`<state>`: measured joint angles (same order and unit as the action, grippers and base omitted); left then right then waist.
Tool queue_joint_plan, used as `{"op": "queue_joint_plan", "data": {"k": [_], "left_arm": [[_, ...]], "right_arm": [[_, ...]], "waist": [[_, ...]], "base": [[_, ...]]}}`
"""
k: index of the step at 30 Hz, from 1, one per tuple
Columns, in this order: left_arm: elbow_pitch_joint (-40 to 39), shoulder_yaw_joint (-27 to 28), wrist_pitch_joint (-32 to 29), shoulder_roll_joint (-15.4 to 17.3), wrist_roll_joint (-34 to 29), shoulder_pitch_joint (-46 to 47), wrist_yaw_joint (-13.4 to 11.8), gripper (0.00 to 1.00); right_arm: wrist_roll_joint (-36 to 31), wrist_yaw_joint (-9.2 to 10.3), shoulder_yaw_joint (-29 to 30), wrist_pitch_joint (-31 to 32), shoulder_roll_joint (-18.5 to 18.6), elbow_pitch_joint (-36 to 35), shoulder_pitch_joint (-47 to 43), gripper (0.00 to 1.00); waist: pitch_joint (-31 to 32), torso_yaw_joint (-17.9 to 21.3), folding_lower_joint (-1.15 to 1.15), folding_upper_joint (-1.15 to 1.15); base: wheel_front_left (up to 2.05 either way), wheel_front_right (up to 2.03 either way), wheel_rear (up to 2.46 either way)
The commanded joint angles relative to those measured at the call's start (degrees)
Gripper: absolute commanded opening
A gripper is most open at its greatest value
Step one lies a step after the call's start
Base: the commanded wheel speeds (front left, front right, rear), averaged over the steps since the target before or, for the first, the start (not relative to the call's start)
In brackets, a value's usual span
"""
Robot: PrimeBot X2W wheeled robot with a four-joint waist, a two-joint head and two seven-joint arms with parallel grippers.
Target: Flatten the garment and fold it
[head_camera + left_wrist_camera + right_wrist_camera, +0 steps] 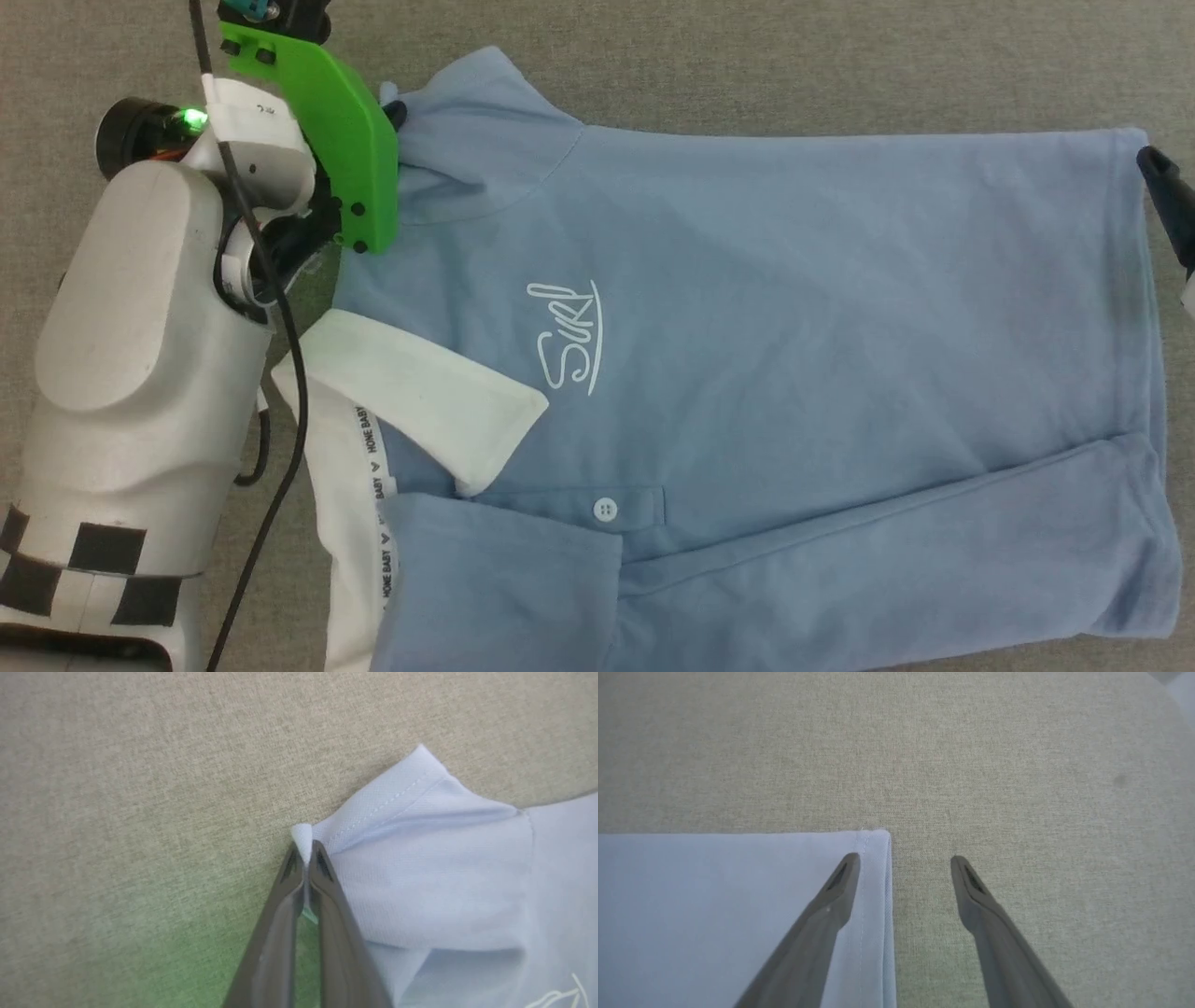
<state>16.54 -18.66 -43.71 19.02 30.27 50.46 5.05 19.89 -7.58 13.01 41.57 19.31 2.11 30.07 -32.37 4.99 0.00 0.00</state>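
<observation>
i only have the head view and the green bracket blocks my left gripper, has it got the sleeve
observer: yes. In the left wrist view the left gripper is shut on the edge of the garment at its sleeve, with a small tuft of fabric poking out past the tips.
operator: and the right one, i just see a dark tip by the hem
observer: the right gripper is open and straddles the hem corner, with one finger over the fabric and the other over the bare beige surface.
</observation>
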Motion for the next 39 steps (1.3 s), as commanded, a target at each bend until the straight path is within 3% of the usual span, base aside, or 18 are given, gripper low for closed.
{"op": "queue_joint_plan", "data": {"k": [1,10,11,12,13,26,35,39], "left_arm": [[0.3,-0.4,0.2,-0.4,-0.1,0.1,-0.1,0.0],[1.2,-0.9,0.5,-0.6,0.0,0.8,-0.1,0.0],[1.3,-0.9,0.6,-0.6,0.1,0.8,-0.1,0.0],[1.3,-0.9,0.8,-0.6,0.2,0.9,-0.1,0.0],[1.4,-0.9,1.1,-0.7,0.4,0.9,0.0,0.0],[-2.0,1.6,12.9,-0.2,5.1,-3.4,1.8,0.0],[-15.9,3.2,20.6,1.7,10.1,-17.8,2.2,0.0],[-23.0,4.4,21.5,2.0,12.1,-26.3,0.8,0.0]], "right_arm": [[-0.1,0.09,-0.1,1.2,0.1,0.9,1.3,1.0],[0.2,0.09,-1.2,5.1,-0.3,4.5,3.2,1.0],[0.4,0.09,-1.5,5.1,-0.4,4.9,3.4,0.52],[0.6,0.09,-1.4,4.8,-0.5,5.1,3.6,0.38],[0.5,0.09,-1.2,4.4,-0.7,5.5,3.9,0.0],[3.5,0.09,-2.6,-5.4,-0.8,5.3,1.6,0.0],[7.1,0.09,-0.2,-9.6,-2.0,0.6,-9.0,0.0],[8.4,0.09,2.0,-10.2,-3.8,-2.3,-14.4,0.0]], "waist": [[-0.7,-0.7,0.0,0.0],[-1.2,-1.7,0.0,0.0],[-1.2,-1.8,0.0,0.0],[-1.2,-1.8,0.0,0.0],[-1.2,-1.9,0.0,0.0],[4.2,-1.7,0.0,0.0],[12.6,-1.9,0.0,0.0],[16.1,-2.1,0.0,0.0]], "base": [[0.0,0.0,0.0],[0.0,0.0,0.0],[0.0,0.0,0.0],[0.0,0.0,0.0],[0.0,0.0,0.0],[0.0,0.0,0.0],[0.0,0.0,0.0],[0.0,0.0,0.0]]}}
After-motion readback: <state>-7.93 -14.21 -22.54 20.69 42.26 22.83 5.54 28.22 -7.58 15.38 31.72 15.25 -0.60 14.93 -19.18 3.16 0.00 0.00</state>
